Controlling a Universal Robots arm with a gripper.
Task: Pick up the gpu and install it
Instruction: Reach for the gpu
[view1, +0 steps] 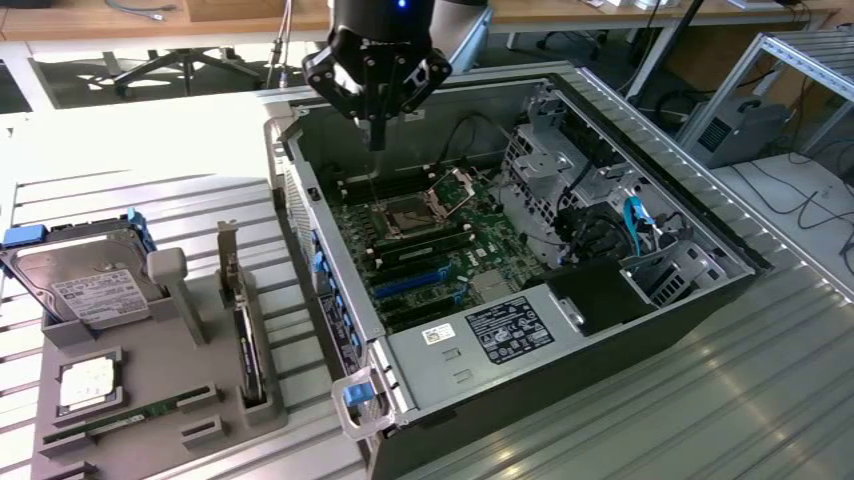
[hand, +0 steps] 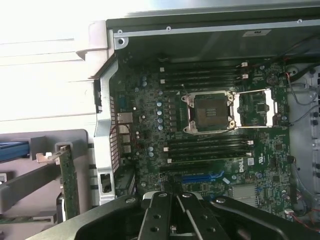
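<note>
The slatted metal surface (view1: 761, 400) is carrying everything here. The open computer case (view1: 601, 385) is lying on its side on it, taking up the exterior view's right half. The green motherboard (view1: 447, 255) is showing on the case floor.

On the exterior view's left, just beside the case, a gray holder (view1: 167, 410) is sitting on the surface. A silver hard drive (view1: 80, 285) with a white label is leaning in its far end.

The gpu (view1: 246, 340) is standing on edge in a slot of that holder, along the side nearest the case, with its silver bracket pointing up at the far end. From my wrist I am seeing it (hand: 69, 182) as a thin board on edge, outside the case wall. A narrow green RAM stick (view1: 120, 418) is lying in the holder's near end.

The square CPU socket (hand: 209, 112) is sitting open on the motherboard, between two banks of memory slots.

I am hanging over the far end of the case, above the motherboard and well apart from the gpu. I am holding my jaws pressed together, gripping nothing.
</note>
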